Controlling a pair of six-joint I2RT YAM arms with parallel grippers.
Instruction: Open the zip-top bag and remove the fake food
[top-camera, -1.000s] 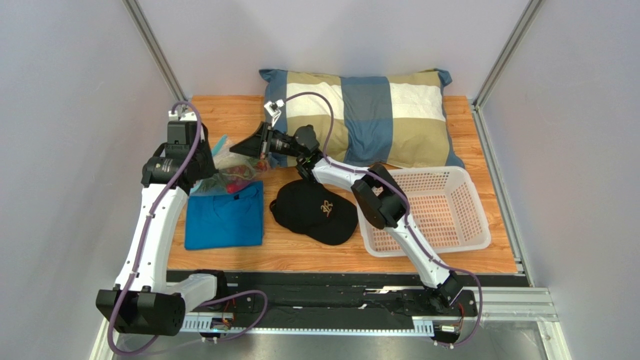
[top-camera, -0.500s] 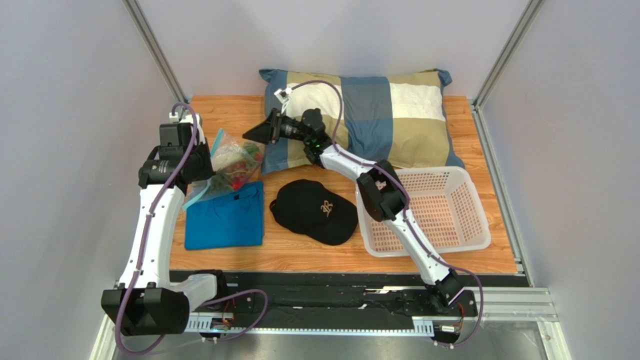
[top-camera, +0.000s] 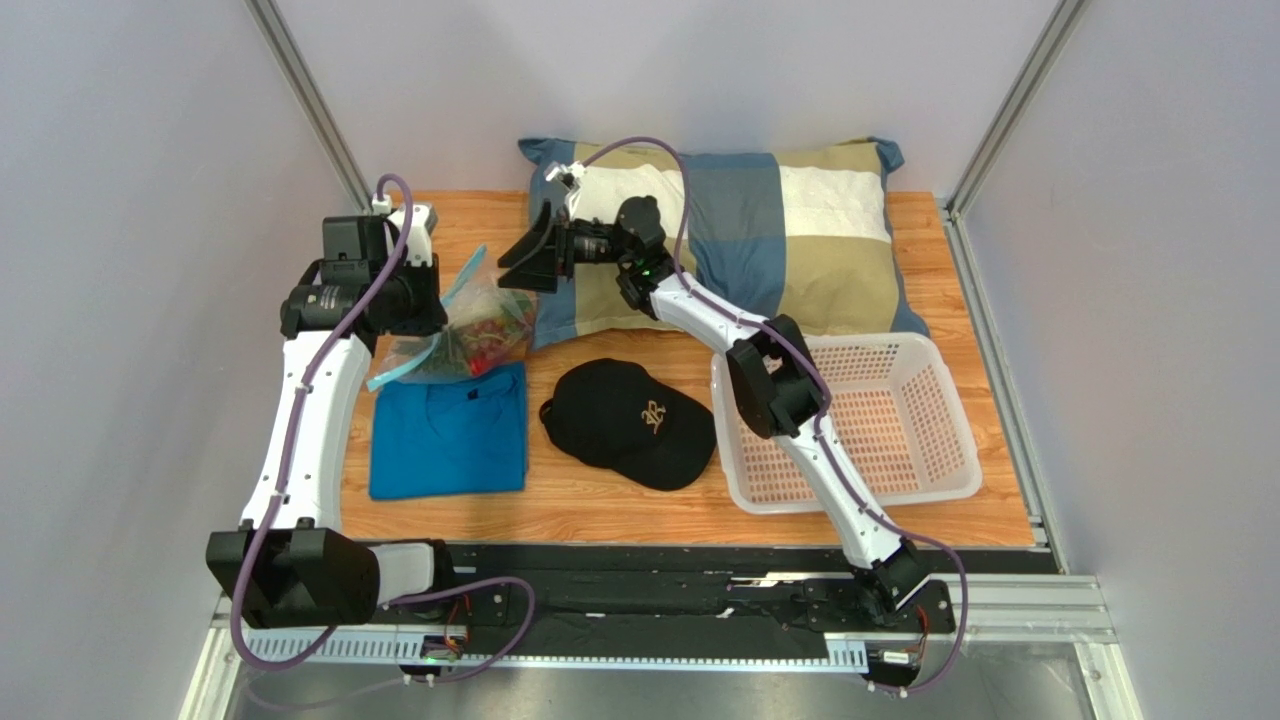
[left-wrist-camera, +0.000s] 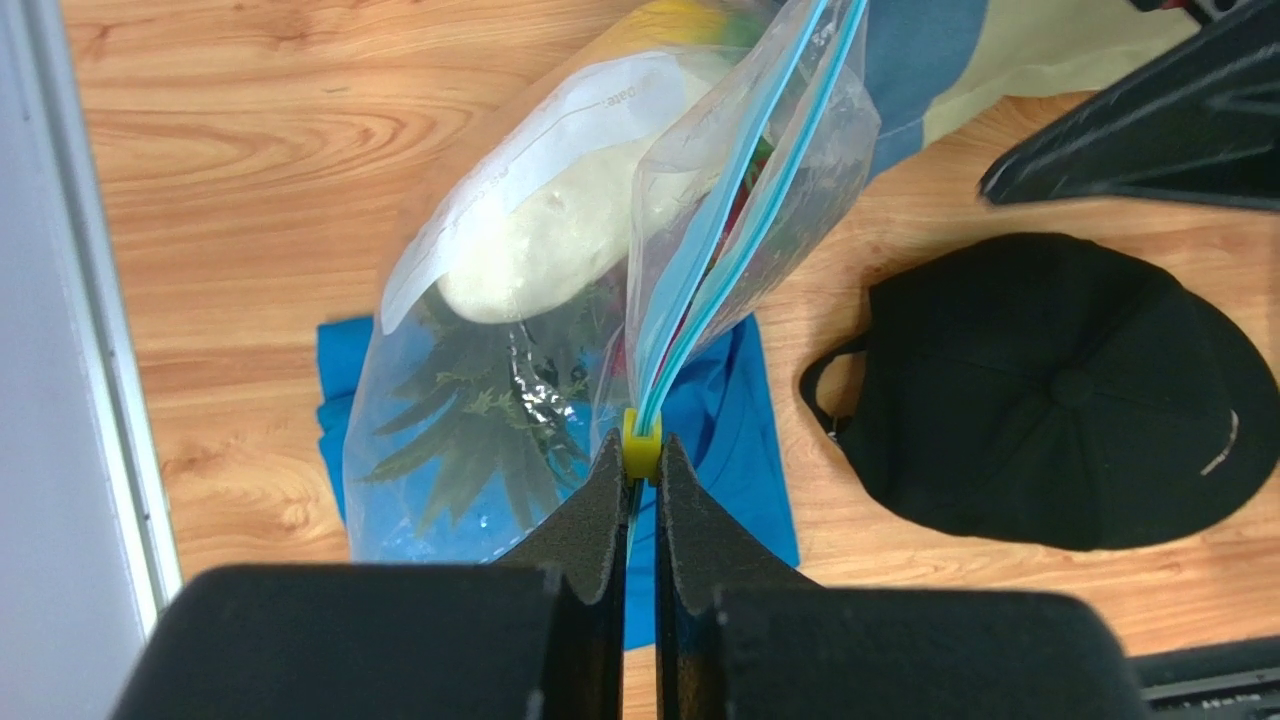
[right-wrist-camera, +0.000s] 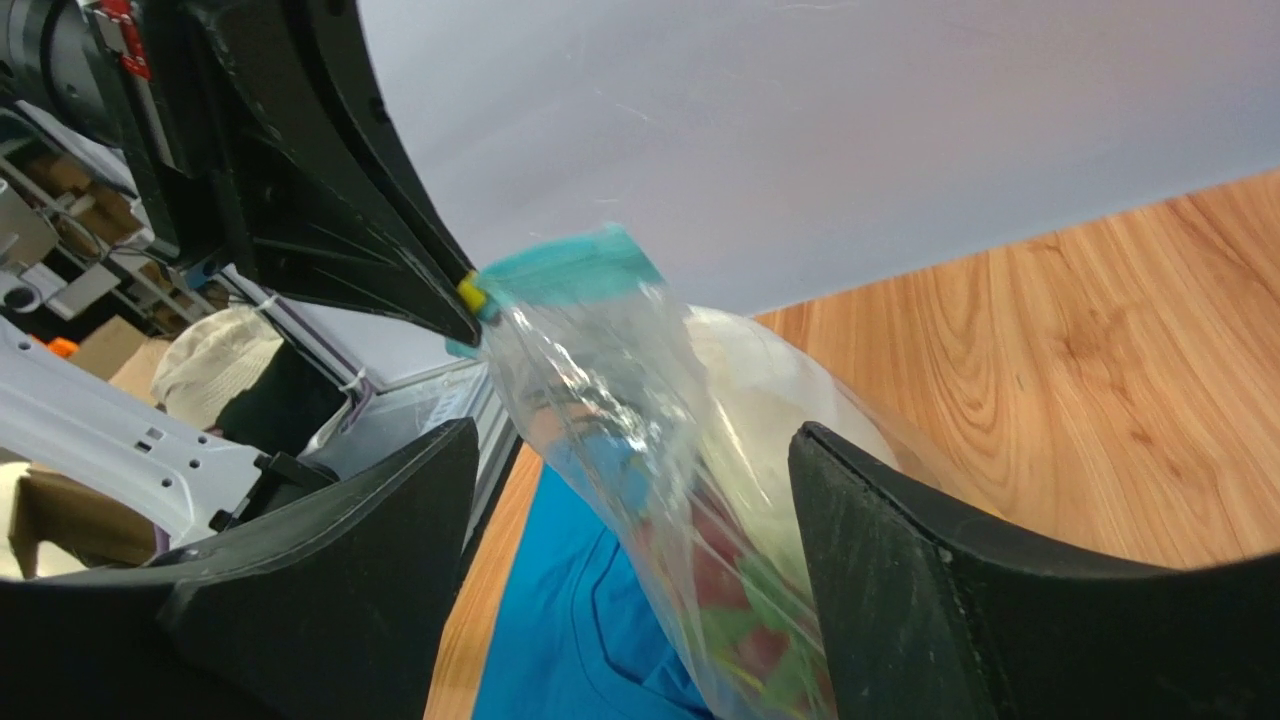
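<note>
Two claws flanked the zip-top bag (left-wrist-camera: 601, 300), hung above the blue shirt (top-camera: 448, 435): the left gripper (left-wrist-camera: 642, 468) was pinched tight on its yellow slider (left-wrist-camera: 642, 444), while the right gripper (right-wrist-camera: 631, 450) gaped empty around the plastic and would best clamp the teal strip (right-wrist-camera: 564, 267) firmly before any pull.

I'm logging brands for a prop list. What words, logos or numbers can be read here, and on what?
Nothing reads clearly.
On the black cap: gold emblem on the front, too small to read.
On the zip-top bag: faint print on its white label panel, too blurred to read.
</note>
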